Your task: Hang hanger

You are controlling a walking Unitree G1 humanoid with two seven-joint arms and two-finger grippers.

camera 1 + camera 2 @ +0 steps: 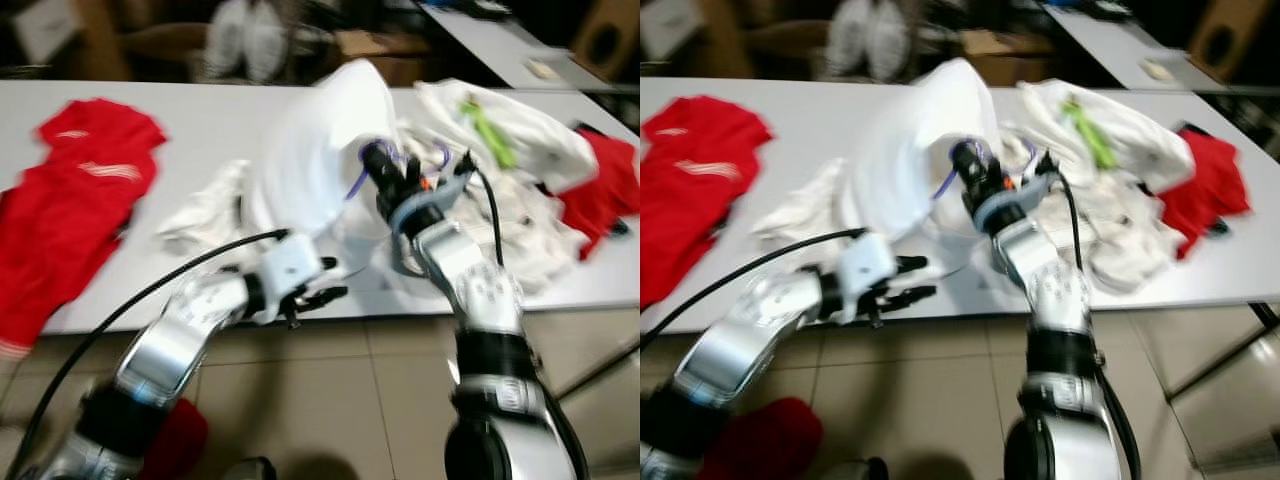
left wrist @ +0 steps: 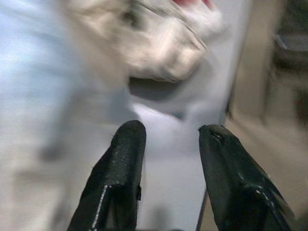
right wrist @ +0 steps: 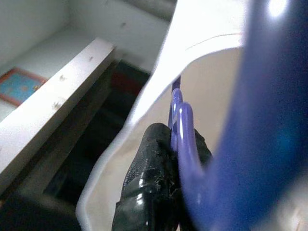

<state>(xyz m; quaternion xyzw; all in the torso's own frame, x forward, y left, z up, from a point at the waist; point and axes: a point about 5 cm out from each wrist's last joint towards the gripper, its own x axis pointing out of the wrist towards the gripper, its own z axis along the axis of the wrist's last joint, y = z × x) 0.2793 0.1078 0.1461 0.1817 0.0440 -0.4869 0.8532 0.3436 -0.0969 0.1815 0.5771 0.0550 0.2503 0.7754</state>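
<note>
A red shirt (image 1: 75, 195) lies at the table's (image 1: 200, 120) left end. The left gripper (image 1: 330, 280) hangs at the front edge, fingers parted with nothing between them. The right gripper (image 1: 385, 165), mid-table, pinches the purple hanger (image 3: 185, 144), which carries a white shirt (image 1: 320, 140) lifted above the table. Blurred, probably more white clothes (image 1: 500, 170) and red cloth (image 1: 605, 185) lie toward the right end.

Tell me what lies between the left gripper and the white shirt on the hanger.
Bare table: in the left wrist view, the open left gripper faces the white shirt across it.

Bright, motion-blurred frames (wrist views softest)
</note>
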